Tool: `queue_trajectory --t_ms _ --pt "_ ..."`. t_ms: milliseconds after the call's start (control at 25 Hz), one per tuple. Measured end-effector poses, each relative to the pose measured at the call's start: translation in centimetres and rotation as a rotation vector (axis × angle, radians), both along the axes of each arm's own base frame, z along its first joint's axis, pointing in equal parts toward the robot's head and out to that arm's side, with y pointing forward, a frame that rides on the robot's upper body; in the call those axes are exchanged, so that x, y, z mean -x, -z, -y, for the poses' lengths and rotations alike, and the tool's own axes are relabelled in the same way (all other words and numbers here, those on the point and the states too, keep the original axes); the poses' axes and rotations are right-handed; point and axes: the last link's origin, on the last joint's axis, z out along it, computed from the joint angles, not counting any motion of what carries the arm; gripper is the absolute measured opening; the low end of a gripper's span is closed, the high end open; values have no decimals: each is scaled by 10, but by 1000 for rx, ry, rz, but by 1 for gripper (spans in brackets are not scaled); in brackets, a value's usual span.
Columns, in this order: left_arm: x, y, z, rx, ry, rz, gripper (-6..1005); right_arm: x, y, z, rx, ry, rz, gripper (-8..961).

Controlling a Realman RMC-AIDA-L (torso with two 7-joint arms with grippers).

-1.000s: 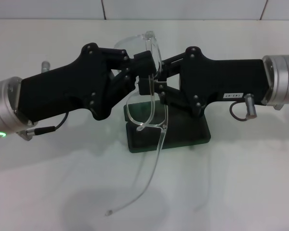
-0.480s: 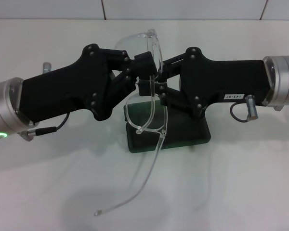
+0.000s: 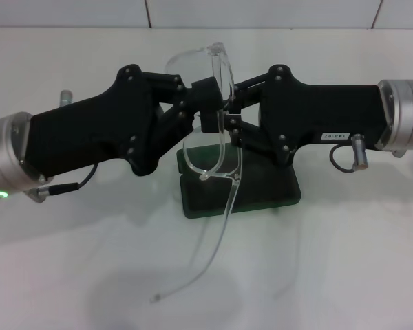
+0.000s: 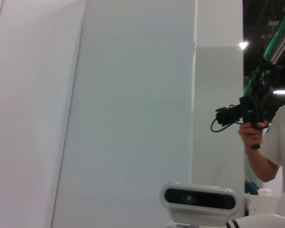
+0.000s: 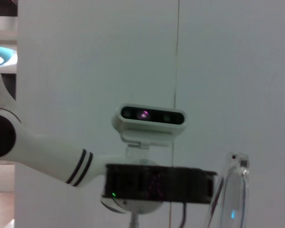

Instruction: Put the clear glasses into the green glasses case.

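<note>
The clear glasses (image 3: pixel 208 157) hang in the air at the middle of the head view, turned on end with one lens above the other. One long arm dangles down toward the table. My left gripper (image 3: pixel 208 106) reaches in from the left and my right gripper (image 3: pixel 228 117) from the right. Both are shut on the frame near its bridge. The green glasses case (image 3: pixel 261 196) lies on the table right below them, partly hidden by the grippers and the lower lens. A clear edge of the glasses (image 5: pixel 232 194) shows in the right wrist view.
The white table (image 3: pixel 344 261) extends all around the case, with a white wall behind it. Each wrist view shows the other arm's wrist camera (image 5: pixel 152 116) (image 4: pixel 199 197). A person holding a device (image 4: pixel 256 123) stands beyond it.
The dangling arm of the glasses swung left, then back right. The lower lens tilted slightly. Both grippers stayed almost where they were, still holding the frame.
</note>
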Motion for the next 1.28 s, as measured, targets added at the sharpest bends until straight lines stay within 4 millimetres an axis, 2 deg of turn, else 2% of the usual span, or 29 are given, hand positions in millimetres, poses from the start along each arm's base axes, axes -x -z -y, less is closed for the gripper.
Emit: queue_trajectory --t_ms 200,440,680,1000,1280 --pt "-2 -8 7 19 50 20 34 -7 -4 0 -44 20 1 112" --pt "6 -43 19 -17 41 -8 34 -12 -18 4 -137 31 6 112" --pt "26 -70 32 -63 -17 -9 34 -24 -53 16 -280 57 -69 112" --pt "36 -70 42 -56 -46 -14 34 -36 -101 25 -404 103 -349 112" --pt "21 -50 37 -5 1 -13 34 -39 -111 22 -377 144 -556 112"
